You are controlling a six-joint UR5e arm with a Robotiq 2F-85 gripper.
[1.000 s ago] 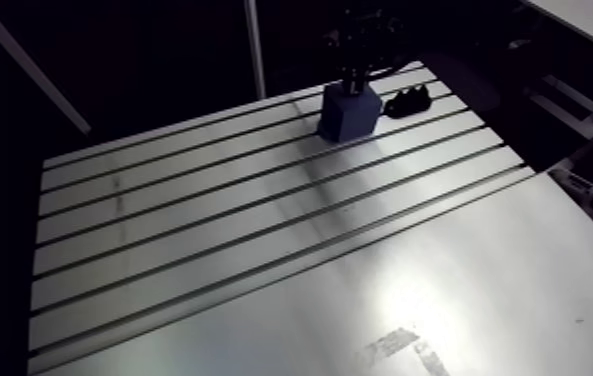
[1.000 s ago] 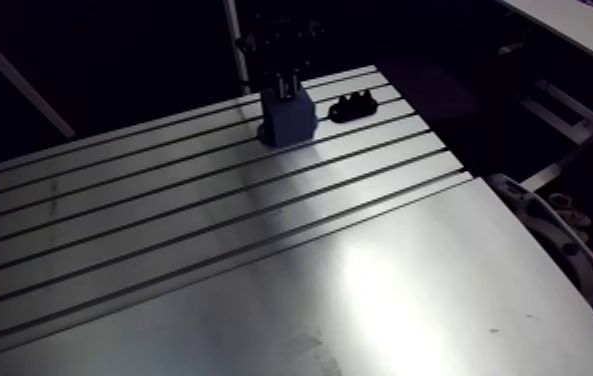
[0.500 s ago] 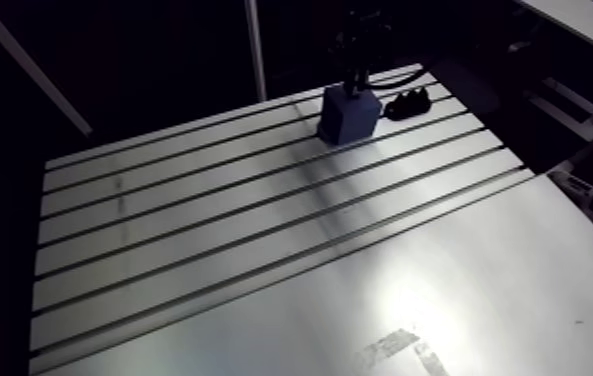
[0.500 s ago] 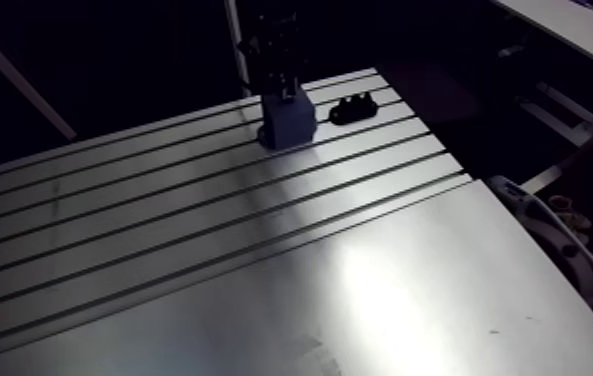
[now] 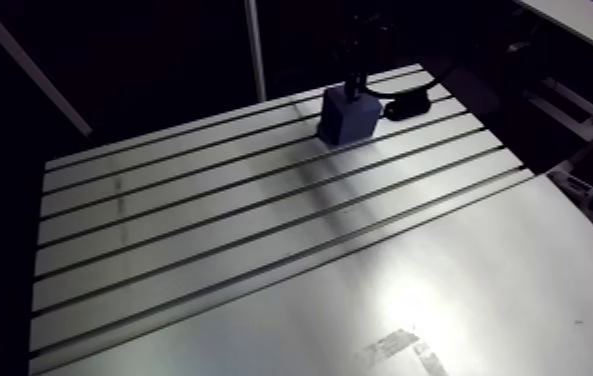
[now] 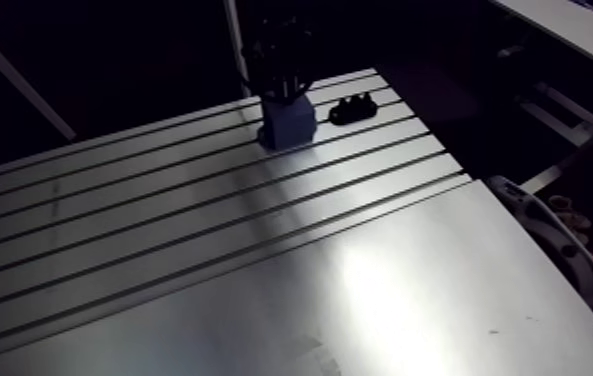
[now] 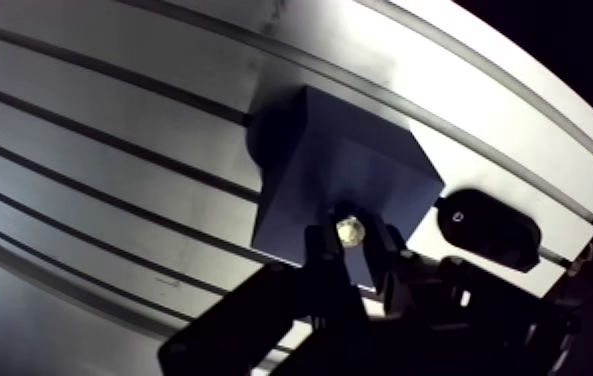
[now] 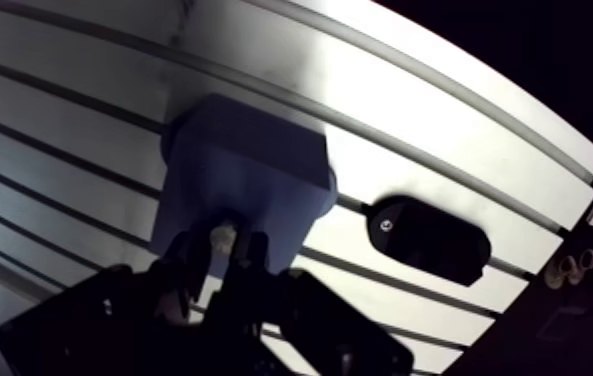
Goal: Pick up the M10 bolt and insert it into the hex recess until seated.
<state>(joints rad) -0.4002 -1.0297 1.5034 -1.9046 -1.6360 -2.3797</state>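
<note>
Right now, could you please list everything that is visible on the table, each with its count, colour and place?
table: one, silver aluminium with dark slots, under everything.
block: one, blue, standing near the table's far edge in the arm view, below the fingers.
bolt: one, pale metal, held between the fingers, over the block's top face.
black part: one, black and oblong, lying on the table beside the block, apart from it.
fingers: two, black, shut on the bolt above the block.

No legible text — none anywhere
</note>
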